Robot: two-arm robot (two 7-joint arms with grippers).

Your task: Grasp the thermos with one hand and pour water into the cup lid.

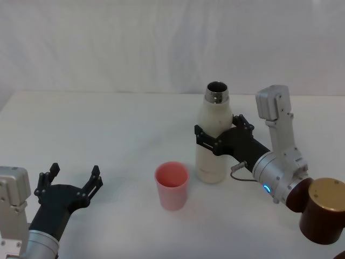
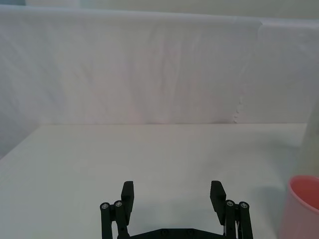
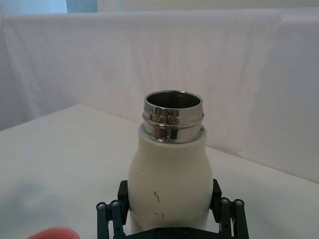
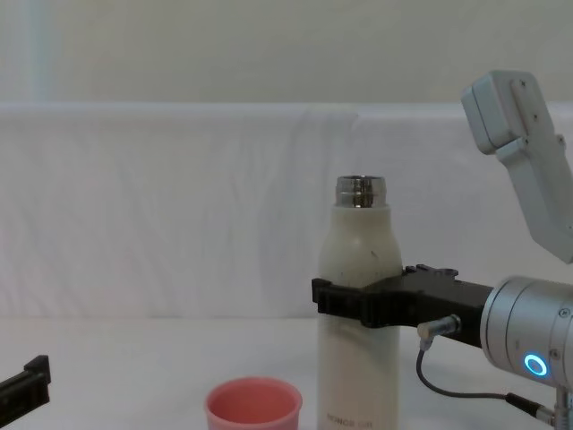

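Observation:
The cream-white thermos (image 1: 211, 162) stands upright near the middle of the white table, its steel neck open. My right gripper (image 1: 220, 133) is shut on the thermos at mid-height, one black finger on each side, as the chest view (image 4: 358, 305) and right wrist view (image 3: 169, 195) show. The pink cup lid (image 1: 172, 184) sits upright just to the left of the thermos and a little nearer to me, empty as far as I can see. Low at the near left, my left gripper (image 1: 70, 181) is open, holding nothing, well clear of both.
A dark brown cylinder with a tan top (image 1: 323, 211) at the near right is a joint of my right arm. A white cloth backdrop (image 4: 179, 206) closes off the far side of the table (image 1: 108, 129).

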